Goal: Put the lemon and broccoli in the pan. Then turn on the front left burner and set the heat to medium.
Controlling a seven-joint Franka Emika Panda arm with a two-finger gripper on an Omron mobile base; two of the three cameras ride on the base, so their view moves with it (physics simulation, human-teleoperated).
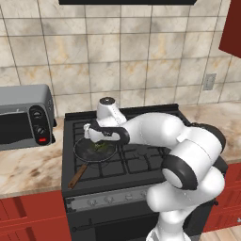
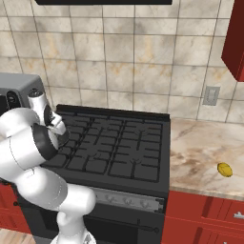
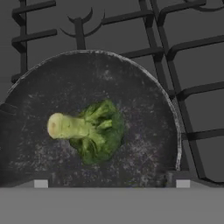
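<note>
Fingers [image 3: 112,183] spread wide, empty, above broccoli [image 3: 89,130] in pan [image 3: 148,94]

light: even, diffuse, moderately bright | shadows: soft, faint | glare: mild sheen on white arm [image 1: 188,150] | focus: base views sharp, hand view slightly soft | low-res render

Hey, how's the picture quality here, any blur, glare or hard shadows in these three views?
Left base view: flat even light, the pan small and soft. Right base view: no glare, the lemon crisp on the counter. Hand view: slightly soft and blocky, the broccoli legible, with no clear shadow under it.
</note>
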